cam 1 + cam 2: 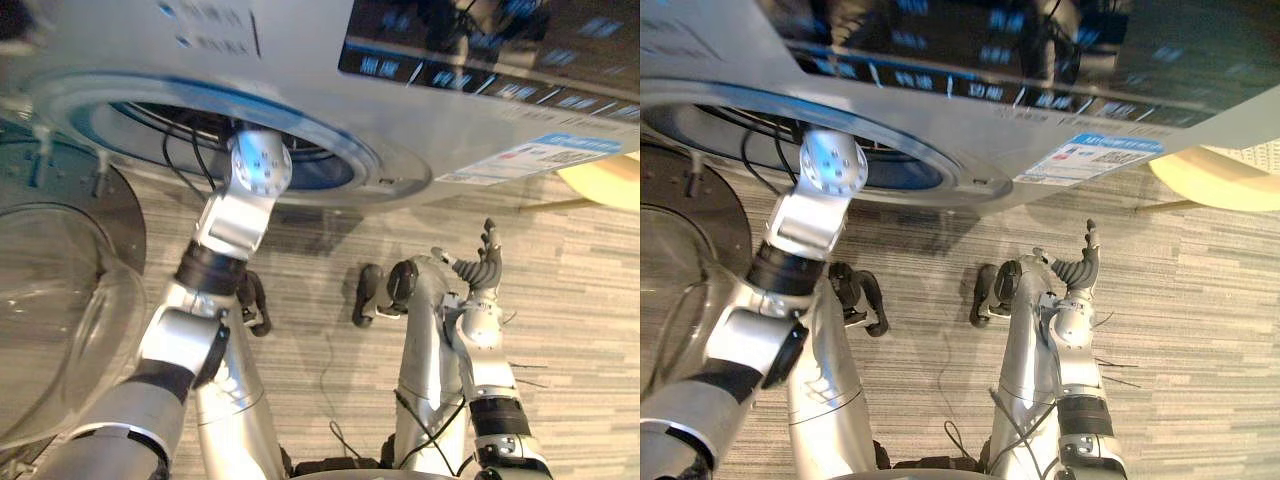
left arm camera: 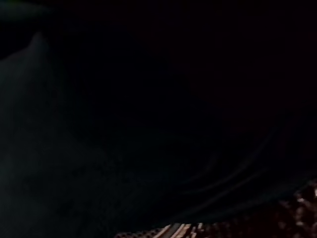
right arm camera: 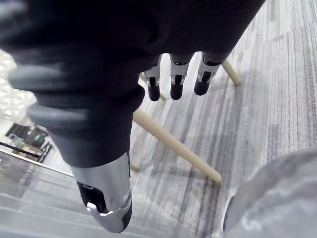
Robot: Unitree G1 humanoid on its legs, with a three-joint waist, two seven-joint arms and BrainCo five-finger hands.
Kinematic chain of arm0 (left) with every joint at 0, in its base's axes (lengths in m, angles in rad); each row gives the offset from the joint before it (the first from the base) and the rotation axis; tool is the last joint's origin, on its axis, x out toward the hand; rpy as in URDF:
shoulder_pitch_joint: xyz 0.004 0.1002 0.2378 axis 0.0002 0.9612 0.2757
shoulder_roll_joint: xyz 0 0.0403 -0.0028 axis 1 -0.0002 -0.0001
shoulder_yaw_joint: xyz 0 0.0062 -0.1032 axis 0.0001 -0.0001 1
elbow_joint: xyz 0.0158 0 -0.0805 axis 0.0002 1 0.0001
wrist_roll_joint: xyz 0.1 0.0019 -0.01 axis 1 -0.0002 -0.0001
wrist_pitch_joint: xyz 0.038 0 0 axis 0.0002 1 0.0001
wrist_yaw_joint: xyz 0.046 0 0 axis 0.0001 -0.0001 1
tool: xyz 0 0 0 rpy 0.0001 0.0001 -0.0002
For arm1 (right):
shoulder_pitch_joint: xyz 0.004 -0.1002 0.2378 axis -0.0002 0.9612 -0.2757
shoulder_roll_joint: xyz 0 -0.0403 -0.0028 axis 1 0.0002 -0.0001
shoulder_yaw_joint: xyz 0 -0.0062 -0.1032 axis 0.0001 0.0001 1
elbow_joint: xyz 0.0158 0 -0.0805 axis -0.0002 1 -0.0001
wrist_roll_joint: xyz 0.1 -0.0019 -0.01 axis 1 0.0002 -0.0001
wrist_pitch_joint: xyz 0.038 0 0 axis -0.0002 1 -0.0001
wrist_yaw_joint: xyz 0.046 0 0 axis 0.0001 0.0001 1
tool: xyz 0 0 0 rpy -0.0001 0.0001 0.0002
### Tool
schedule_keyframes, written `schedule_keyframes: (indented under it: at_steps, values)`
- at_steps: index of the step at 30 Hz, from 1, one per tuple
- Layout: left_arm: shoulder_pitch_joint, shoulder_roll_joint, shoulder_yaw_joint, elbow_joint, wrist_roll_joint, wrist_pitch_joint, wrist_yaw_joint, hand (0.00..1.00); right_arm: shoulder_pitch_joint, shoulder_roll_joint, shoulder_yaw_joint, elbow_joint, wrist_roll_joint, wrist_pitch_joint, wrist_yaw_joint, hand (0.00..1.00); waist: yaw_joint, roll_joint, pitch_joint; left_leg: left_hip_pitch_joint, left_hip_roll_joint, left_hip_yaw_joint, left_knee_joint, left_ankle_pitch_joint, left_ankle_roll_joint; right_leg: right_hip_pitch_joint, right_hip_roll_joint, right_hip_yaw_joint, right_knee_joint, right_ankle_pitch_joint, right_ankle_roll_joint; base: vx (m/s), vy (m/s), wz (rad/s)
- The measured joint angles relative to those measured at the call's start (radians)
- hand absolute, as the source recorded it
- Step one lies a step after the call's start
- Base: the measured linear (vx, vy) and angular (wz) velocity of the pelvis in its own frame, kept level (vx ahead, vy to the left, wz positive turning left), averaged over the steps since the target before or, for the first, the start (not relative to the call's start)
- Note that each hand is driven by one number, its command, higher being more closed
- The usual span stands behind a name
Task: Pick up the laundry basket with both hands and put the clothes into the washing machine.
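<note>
- Left arm reaches into the silver-grey washing machine's round drum opening; the left hand is hidden inside, so its grip cannot be told
- Right hand hangs spread and empty
- Dark folds inside may be clothes, so loading seems under way

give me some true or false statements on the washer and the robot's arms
1. The door is shut. False: it stands swung open on the robot's left.
2. The left arm reaches into the drum. True.
3. The right hand grips a basket. False: its fingers are straight and it holds nothing, above the carpet.
4. The right hand is outside the washer. True.
</note>
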Motion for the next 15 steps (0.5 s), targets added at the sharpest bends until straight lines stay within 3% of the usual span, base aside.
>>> schedule_keyframes:
  at_steps: [2,3,8,15]
  values:
    - [-0.036,0.008,0.001,0.072,0.021,0.011,-0.009,0.00,0.000,0.002,-0.002,-0.015,0.000,-0.010,-0.007,0.00,-0.004,-0.009,0.003,-0.027,0.000,-0.007,0.021,-0.001,-0.001,-0.021,0.001,-0.004,0.019,-0.003,-0.006,0.03,-0.034,-0.03]
    - [-0.076,0.013,0.003,0.143,0.035,0.025,-0.017,0.00,-0.002,0.006,-0.005,-0.027,0.000,-0.018,-0.009,0.00,-0.006,-0.032,0.013,-0.046,0.000,-0.016,0.036,-0.001,-0.002,-0.039,0.001,-0.004,0.037,-0.006,-0.010,0.03,-0.037,-0.01]
    - [-0.135,0.021,0.047,0.265,0.087,0.060,-0.095,0.00,-0.001,0.006,-0.008,-0.071,0.001,-0.051,-0.007,0.00,-0.020,-0.071,0.030,-0.125,-0.003,-0.043,0.076,0.001,-0.006,-0.098,0.000,-0.019,0.070,-0.008,-0.015,0.01,-0.015,-0.01]
    - [-0.156,0.013,0.110,0.342,0.101,0.069,-0.157,0.00,0.006,-0.007,-0.011,-0.083,0.016,-0.067,0.016,0.00,-0.015,-0.073,0.030,-0.159,-0.011,-0.068,0.087,0.000,-0.016,-0.116,-0.004,-0.034,0.080,-0.012,-0.022,0.02,-0.013,0.01]
